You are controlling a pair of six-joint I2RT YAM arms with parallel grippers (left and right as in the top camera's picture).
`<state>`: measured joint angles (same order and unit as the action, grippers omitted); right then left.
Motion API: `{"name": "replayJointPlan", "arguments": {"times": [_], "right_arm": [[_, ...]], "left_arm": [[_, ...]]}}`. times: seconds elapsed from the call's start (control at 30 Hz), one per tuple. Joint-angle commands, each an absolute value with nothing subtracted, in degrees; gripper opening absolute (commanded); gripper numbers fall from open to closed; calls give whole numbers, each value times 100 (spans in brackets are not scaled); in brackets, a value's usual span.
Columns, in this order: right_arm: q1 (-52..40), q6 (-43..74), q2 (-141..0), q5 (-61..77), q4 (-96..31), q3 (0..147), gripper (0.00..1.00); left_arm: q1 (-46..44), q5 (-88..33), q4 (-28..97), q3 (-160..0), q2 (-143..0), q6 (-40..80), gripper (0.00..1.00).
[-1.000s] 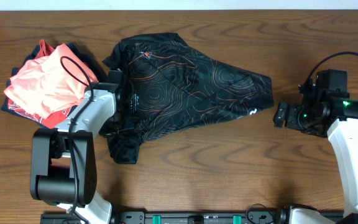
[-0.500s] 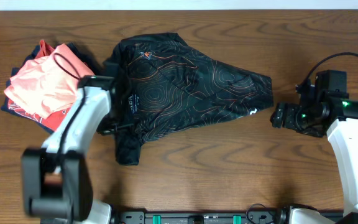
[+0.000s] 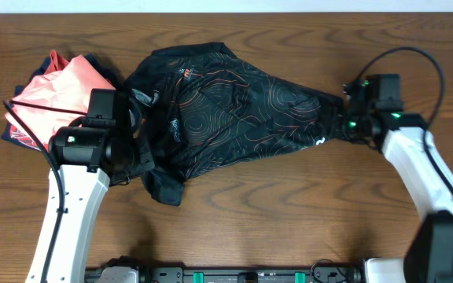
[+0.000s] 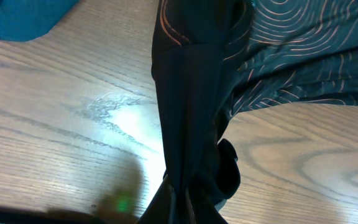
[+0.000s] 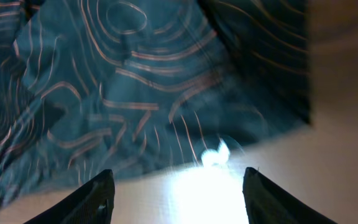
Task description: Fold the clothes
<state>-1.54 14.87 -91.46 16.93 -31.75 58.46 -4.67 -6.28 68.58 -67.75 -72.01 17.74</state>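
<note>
- The black jersey (image 3: 234, 110), printed with thin orange contour lines, lay spread but rumpled across the middle of the wooden table (image 3: 289, 212), its length running left to right.
- Its left portion was bunched, with a dark fold lying toward the front edge of the table beside the left arm.
- The left gripper (image 3: 141, 159) sat at the lower left edge of the jersey.
- In the left wrist view, a narrow band of the jersey (image 4: 188, 93) ran taut from the bottom centre of the frame upward. The cloth gathered where the jaws sit, so this gripper was clamped on the jersey. The gripper's closed fingertips showed at the bottom centre.
- The right gripper (image 3: 338, 124) was positioned at the right tip of the jersey.
- In the right wrist view, its fingers (image 5: 98, 199) stood wide apart with nothing held between them. The blurred jersey (image 5: 135, 93) filled the upper frame, with bare table below. Contact with the cloth could not be determined.
- A pile of folded garments (image 3: 49, 98), salmon-pink on top, lay just beside the jersey at the left end of the table.
</note>
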Motion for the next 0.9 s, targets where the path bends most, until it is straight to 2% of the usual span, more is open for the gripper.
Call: {"name": "replayJointPlan", "arguments": {"times": [0.0,0.17,0.6,0.77,0.87], "right_arm": [[-266,1822,-9760,1763,-2711,5828,65],[-397,1887,-10438,1848,-1922,5828,63],[-399,2128,-10962,1730,-1321,5828,63],[-388,2383,-10962,1525,-1109,5828,49],[-355,2383,-10962,1520,-832,5828,47]], "left_arm": [[-434,-491,6871,-6836,-7260,1699,6],[-434,-489,6853,-6836,-7428,1699,6],[-434,-489,6803,-6831,-7752,1699,6],[-434,-489,6720,-6831,-7754,1699,6],[-434,-489,6713,-6829,-7754,1699,6]]}}
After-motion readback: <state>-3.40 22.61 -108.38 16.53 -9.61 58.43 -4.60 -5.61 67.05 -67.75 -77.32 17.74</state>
